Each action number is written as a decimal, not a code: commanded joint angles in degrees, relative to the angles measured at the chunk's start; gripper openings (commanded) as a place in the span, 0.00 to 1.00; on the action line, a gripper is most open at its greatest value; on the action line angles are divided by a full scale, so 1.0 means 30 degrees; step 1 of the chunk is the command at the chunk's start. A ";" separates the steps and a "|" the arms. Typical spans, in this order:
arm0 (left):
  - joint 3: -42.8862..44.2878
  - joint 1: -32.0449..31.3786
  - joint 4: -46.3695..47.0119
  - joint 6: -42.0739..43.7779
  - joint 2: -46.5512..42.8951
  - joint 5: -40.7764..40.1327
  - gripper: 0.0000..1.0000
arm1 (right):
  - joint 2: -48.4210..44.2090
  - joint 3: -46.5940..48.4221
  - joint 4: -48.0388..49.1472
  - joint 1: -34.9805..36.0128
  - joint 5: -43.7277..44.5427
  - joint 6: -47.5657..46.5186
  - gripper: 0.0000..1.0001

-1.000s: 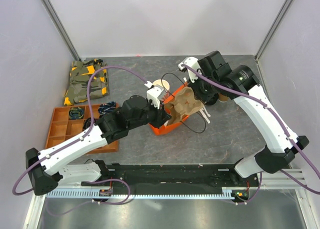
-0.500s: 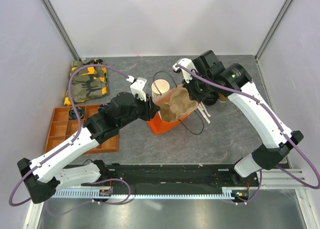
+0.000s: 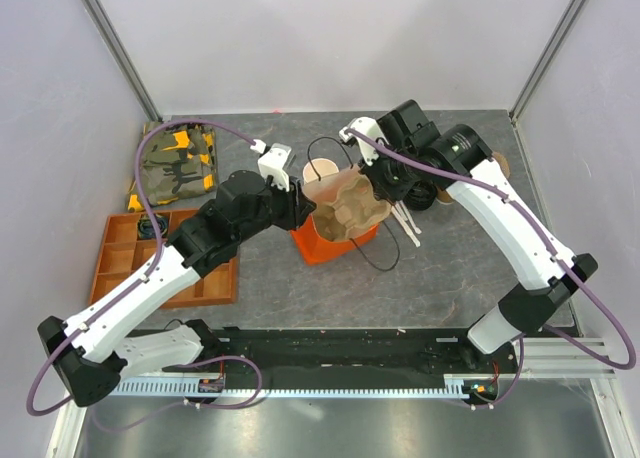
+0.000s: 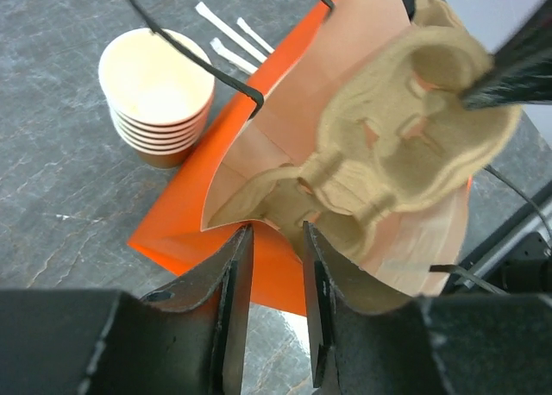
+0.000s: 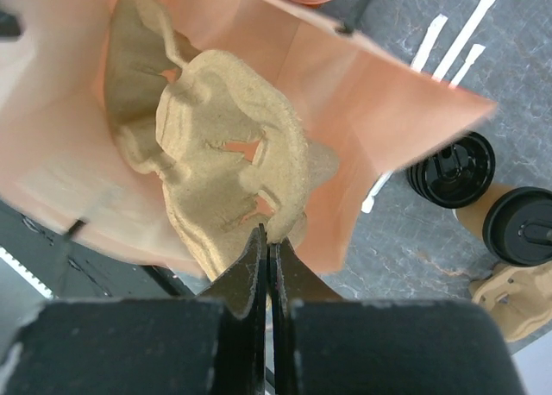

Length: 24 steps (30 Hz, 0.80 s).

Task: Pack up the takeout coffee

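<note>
Top external view: an orange bag (image 3: 318, 246) stands mid-bench (image 3: 450, 268) with a tan pulp carrier (image 3: 345, 206) tilted in its open mouth. The left end effector (image 3: 298, 210) is at the bag's left rim and the right end effector (image 3: 378, 183) at the carrier's far side. A stack of lidless cups (image 3: 320, 170) sits just behind the bag. A camouflage cloth (image 3: 175, 168) and a compartment tray (image 3: 125, 253) lie well to the left.

The left wrist view shows what that view hides. The left fingers (image 4: 233, 309) are parted, with the bag's orange wall between them and a gap on either side, so the end effector is released. A dark right fingertip is on the carrier's upper edge.

The right wrist view shows the right end effector clenched on the carrier's near rim, the carrier hanging over the bag's pale interior. Only this view shows the coffee (image 5: 522, 227) clearly. It stands on the bench outside the bag, beside a stack of black lids (image 5: 450, 171), near white sticks (image 5: 448, 41). In the top view the right arm partly covers that spot.
</note>
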 commanded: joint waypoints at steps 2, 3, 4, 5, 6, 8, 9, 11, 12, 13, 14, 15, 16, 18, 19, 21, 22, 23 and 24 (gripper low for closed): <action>-0.0069 0.0137 0.1275 0.0565 -0.0893 0.1708 0.38 | 0.1003 0.0767 0.0407 0.0254 -0.0193 0.1094 0.00; -0.0157 0.0108 0.1304 0.0505 -0.0777 0.1708 0.38 | 0.1004 0.0652 0.0584 0.0254 -0.0457 0.1036 0.00; -0.0186 0.0137 0.1217 0.0447 -0.0659 0.1708 0.38 | 0.1004 0.0564 0.0847 0.0254 -0.0721 0.0775 0.00; -0.0187 0.0137 0.1100 0.0185 -0.0484 0.1592 0.38 | 0.1033 0.0563 0.0936 0.0399 -0.0985 0.0714 0.00; -0.0158 0.0195 0.1070 0.0096 -0.0396 0.1562 0.38 | 0.1121 0.0592 0.1024 0.0429 -0.0958 0.0685 0.00; -0.0157 0.0254 0.1070 -0.0167 -0.0307 0.1533 0.37 | 0.1442 0.0767 0.1113 0.0459 -0.0900 0.0743 0.00; -0.0186 0.0313 0.1099 -0.0256 -0.0278 0.1474 0.36 | 0.1531 0.0826 0.1142 0.0459 -0.0928 0.0801 0.00; -0.0187 0.0633 0.0925 -0.0520 -0.0219 0.1445 0.35 | 0.1795 0.0827 0.1405 0.0459 -0.0696 0.1005 0.00; -0.0129 0.0752 0.0865 -0.0579 -0.0132 0.1415 0.35 | 0.1882 0.0623 0.1638 0.0459 -0.0636 0.1035 0.00; -0.0128 0.0927 0.0778 -0.0637 -0.0131 0.1386 0.35 | 0.1941 0.0505 0.1727 0.0459 -0.0636 0.1036 0.00; -0.0128 0.1248 0.0748 -0.0812 -0.0131 0.1473 0.35 | 0.1971 0.0330 0.1873 0.0459 -0.0636 0.1094 0.00; -0.0041 0.1396 0.0602 -0.0901 -0.0102 0.1503 0.35 | 0.1942 -0.0049 0.1991 0.0488 -0.0636 0.1094 0.00; 0.0018 0.1513 0.0514 -0.0988 -0.0073 0.1474 0.35 | 0.1971 -0.0198 0.2224 0.0488 -0.0607 0.1123 0.00; 0.0106 0.1748 0.0367 -0.0960 -0.0102 0.1473 0.36 | 0.2117 -0.0550 0.2488 0.0459 -0.0461 0.1211 0.00; 0.0135 0.1836 0.0338 -0.0960 -0.0160 0.1445 0.39 | 0.2147 -0.0638 0.2577 0.0459 -0.0460 0.1270 0.00; 0.0048 0.1895 0.0250 -0.0873 -0.0248 0.1590 0.42 | 0.2380 -0.0755 0.2724 0.0459 -0.0547 0.1299 0.00; 0.0048 0.1924 0.0162 -0.0785 -0.0335 0.1649 0.44 | 0.2439 -0.0756 0.2724 0.0459 -0.0519 0.1386 0.00; 0.0019 0.1954 0.0103 -0.0784 -0.0423 0.1649 0.44 | 0.2527 -0.0756 0.2724 0.0459 -0.0548 0.1445 0.00; -0.0040 0.1954 0.0074 -0.0784 -0.0482 0.1707 0.44 | 0.2615 -0.0756 0.2724 0.0459 -0.0635 0.1533 0.00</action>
